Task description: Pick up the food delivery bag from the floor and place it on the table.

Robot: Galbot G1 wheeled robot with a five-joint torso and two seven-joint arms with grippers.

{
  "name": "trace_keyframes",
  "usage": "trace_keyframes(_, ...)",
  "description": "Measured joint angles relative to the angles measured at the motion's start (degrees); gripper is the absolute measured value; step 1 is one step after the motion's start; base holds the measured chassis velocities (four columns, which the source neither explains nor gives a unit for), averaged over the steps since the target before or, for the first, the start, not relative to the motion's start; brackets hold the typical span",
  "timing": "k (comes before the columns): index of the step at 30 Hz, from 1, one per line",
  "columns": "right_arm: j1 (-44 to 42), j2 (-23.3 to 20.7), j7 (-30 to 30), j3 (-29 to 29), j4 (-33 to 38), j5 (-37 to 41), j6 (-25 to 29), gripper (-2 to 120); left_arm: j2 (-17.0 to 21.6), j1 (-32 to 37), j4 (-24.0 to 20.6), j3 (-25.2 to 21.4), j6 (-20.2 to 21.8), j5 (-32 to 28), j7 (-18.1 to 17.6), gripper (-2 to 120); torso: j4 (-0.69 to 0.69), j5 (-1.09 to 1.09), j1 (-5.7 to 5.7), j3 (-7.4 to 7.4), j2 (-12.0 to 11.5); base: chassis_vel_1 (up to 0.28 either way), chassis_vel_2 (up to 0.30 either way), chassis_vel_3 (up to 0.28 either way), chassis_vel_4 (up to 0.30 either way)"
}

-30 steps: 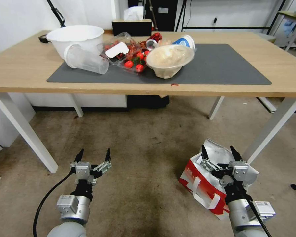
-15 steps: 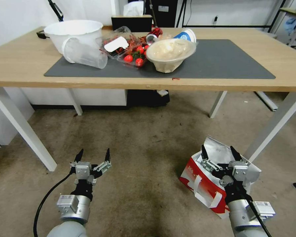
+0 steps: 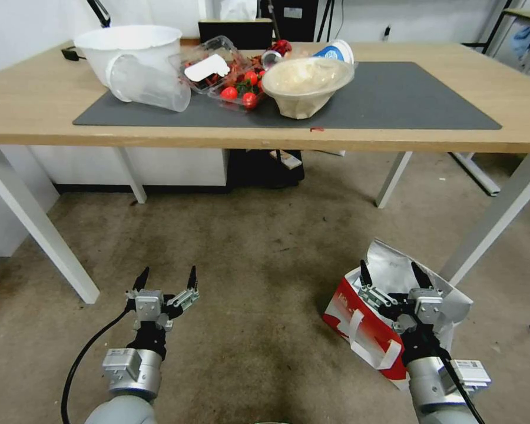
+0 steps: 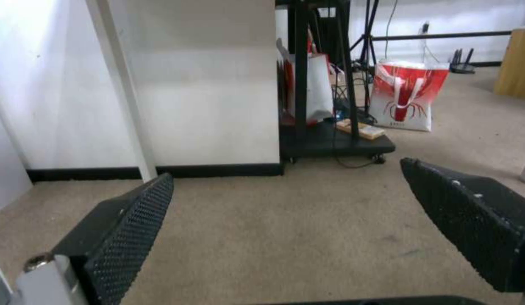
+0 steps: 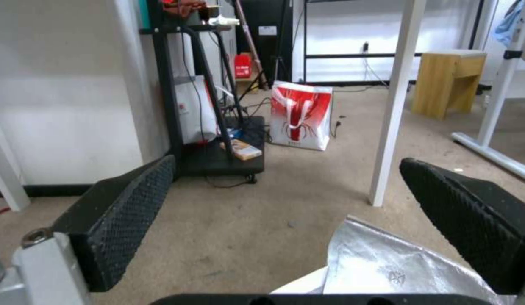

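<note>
Both arms held low, jaws spread wide and empty.
The right gripper (image 3: 391, 274) hovers over the bag (image 3: 371, 330) on the floor (image 3: 247, 265) beside a table (image 3: 35, 112) leg; the left gripper (image 3: 167, 278) points forward over bare floor.

Both arms reach forward and low, wrists level, fingers pointing ahead. The left tool (image 3: 165, 278) hangs spread wide — its two dark ribbed fingers (image 4: 129, 220) well apart with nothing between them. The right tool (image 3: 391, 274) is spread just as wide — its fingers (image 5: 132, 199) also grip nothing.
</note>
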Motion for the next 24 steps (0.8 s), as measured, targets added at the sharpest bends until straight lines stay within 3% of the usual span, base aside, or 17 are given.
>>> trace_keyframes(18,-0.87,-0.28,-0.18,0.55,0.23,0.01,0.70,100,-0.31,0.19,0.06,0.36,-0.46,0.22,0.12,100,0.00,0.00,-0.16,-3.98,-4.15,0.000,0.000,0.000,0.000)
trace_keyframes(24,-1.03,-0.16,-0.22,0.54,0.31,-0.19,0.91,100,-0.12,-0.01,0.23,0.36,-0.53,0.13,0.12,100,0.00,0.00,-0.33,-4.11,-4.97,0.000,0.000,0.000,0.000)
